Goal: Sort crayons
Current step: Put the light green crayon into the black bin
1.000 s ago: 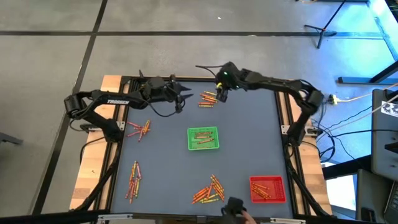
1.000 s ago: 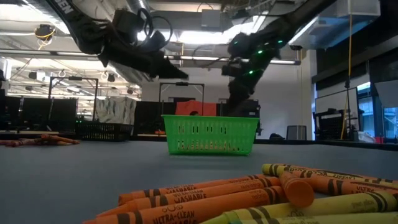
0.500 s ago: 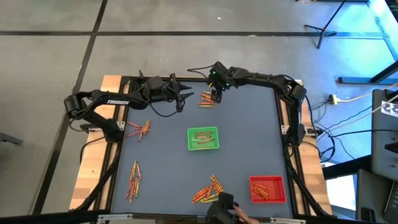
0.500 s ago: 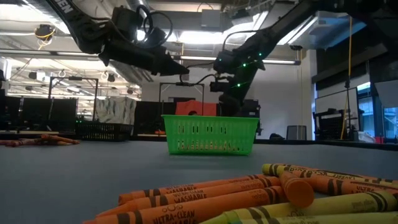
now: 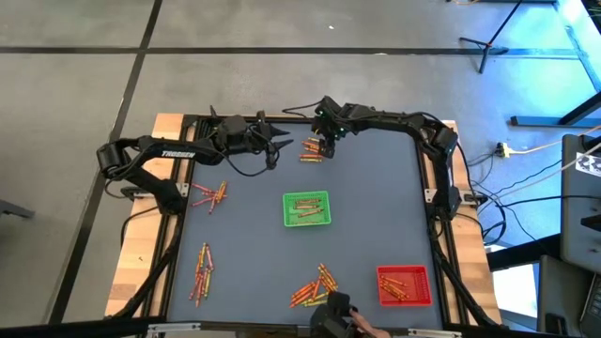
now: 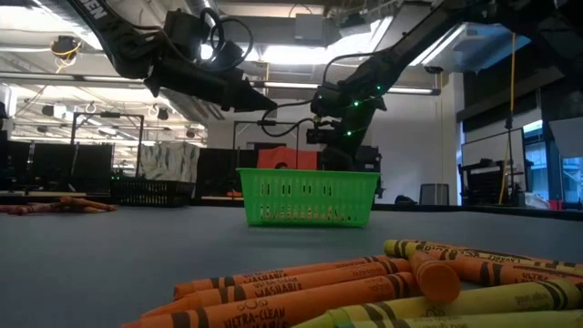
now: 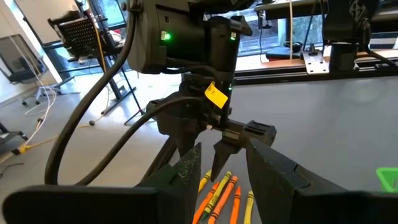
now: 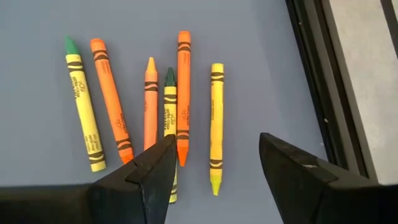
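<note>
- right gripper (image 8: 214, 168) jaws apart above far-edge crayons (image 8: 180, 93), nothing held
- left gripper (image 5: 274, 143) just beside, slightly parted, empty
- green tray (image 5: 307, 208) mid-worktop, red tray (image 5: 404, 284) near corner

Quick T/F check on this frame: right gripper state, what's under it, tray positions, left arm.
1. The right gripper has its fingers open over a cluster of crayons. True.
2. It holds a crayon. False: nothing sits between the fingers.
3. The green tray sits mid-table. True.
4. The red tray is next to the left gripper. False: it sits at the opposite edge, on the right arm's side.
5. The green tray is empty. False: crayons lie in it.
</note>
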Available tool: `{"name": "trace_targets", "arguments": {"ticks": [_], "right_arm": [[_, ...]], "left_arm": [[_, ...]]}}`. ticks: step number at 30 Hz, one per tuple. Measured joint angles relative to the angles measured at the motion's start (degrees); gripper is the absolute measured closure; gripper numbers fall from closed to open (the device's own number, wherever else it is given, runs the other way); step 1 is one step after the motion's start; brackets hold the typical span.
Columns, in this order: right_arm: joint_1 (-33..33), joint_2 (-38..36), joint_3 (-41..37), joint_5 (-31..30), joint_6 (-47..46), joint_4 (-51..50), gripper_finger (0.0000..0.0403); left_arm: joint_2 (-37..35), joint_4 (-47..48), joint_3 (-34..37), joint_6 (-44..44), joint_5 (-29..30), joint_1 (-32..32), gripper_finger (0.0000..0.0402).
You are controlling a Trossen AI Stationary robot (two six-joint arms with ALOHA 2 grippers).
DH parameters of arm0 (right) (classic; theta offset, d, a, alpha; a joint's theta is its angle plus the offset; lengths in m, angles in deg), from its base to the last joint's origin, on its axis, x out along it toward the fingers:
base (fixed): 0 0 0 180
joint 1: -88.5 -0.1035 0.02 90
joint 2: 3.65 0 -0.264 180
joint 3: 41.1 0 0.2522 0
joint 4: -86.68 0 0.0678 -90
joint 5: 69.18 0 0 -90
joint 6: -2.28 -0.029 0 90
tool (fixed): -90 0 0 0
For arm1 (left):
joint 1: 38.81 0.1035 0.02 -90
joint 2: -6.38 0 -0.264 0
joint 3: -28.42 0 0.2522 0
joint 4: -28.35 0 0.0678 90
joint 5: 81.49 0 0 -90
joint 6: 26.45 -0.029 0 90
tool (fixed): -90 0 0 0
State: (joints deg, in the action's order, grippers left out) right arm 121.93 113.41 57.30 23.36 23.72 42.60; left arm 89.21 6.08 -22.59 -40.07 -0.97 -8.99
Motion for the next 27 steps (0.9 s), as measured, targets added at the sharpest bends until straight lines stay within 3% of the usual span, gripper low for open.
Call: {"name": "trace_targets", "arguments": {"ticks": [10,15,27], "right_arm": [[-0.09,1.14,-0.02,3.89,-0.16,0.43,0.0176],[-0.01,1.49,-0.02,0.06,-0.63,0.48,0.0176],[1.99,4.09,0.0,-0.18,-0.14,0.62,0.0176]], "left_arm": [[0.0,0.7,0.0,0.0,-0.02,0.0,0.029],[0.0,0.73,0.02,0.0,-0.02,0.0,0.029],[0.0,0.92,0.0,0.0,-0.04,-0.01,0.029]]}}
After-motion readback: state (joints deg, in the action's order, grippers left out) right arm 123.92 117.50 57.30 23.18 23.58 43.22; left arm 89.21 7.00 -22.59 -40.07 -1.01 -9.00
